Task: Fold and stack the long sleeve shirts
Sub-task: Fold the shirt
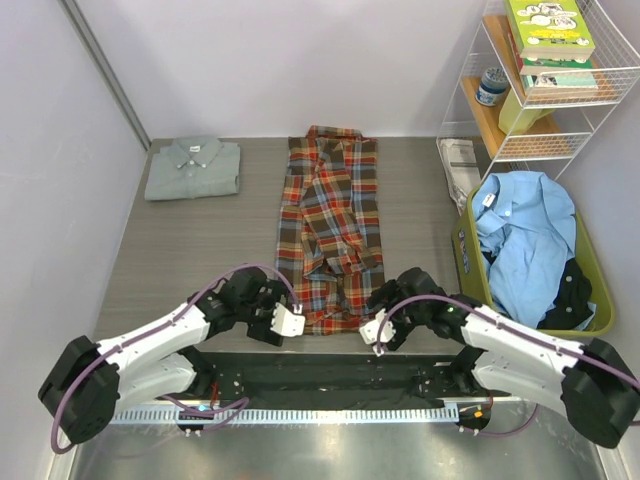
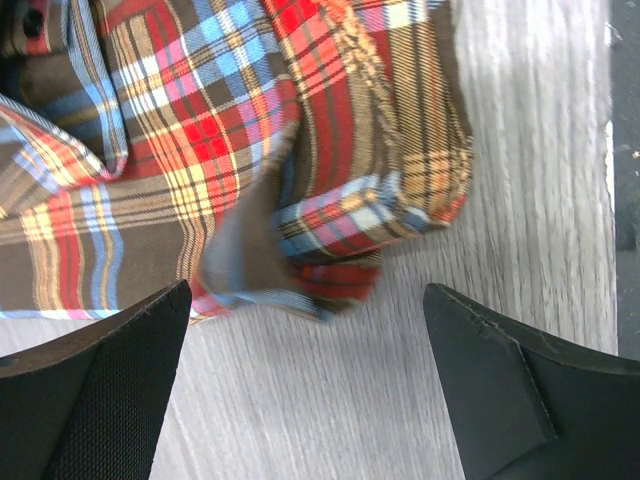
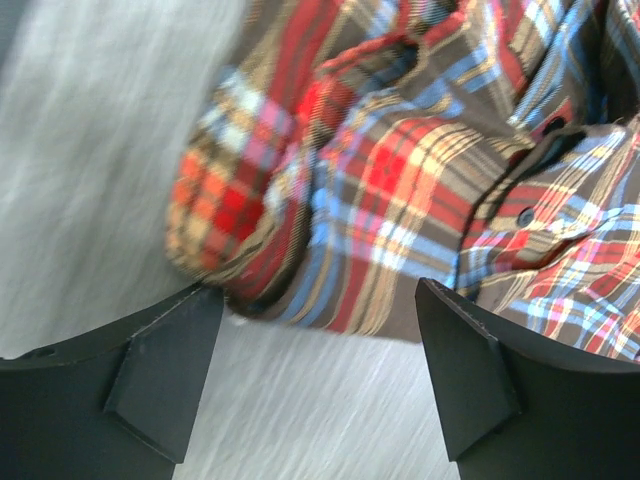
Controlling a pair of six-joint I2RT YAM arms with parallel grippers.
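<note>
A: Main risk from here?
B: Uneven pinch at the near hem of the plaid shirt (image 1: 330,235). Bunched, loose corners, so likely to slip or to drag the narrow lengthwise fold askew on the smooth wood-grain table (image 1: 180,260).
A: Grippers?
B: Left gripper (image 1: 285,322) and right gripper (image 1: 375,330) both spread wide, empty, just short of that hem. Soft woven flannel — grey shirt (image 1: 194,167) folded flat, far left.

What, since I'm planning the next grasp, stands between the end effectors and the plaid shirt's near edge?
Nothing visible. The left end effector and right end effector, both open, face the plaid shirt across bare table.
</note>
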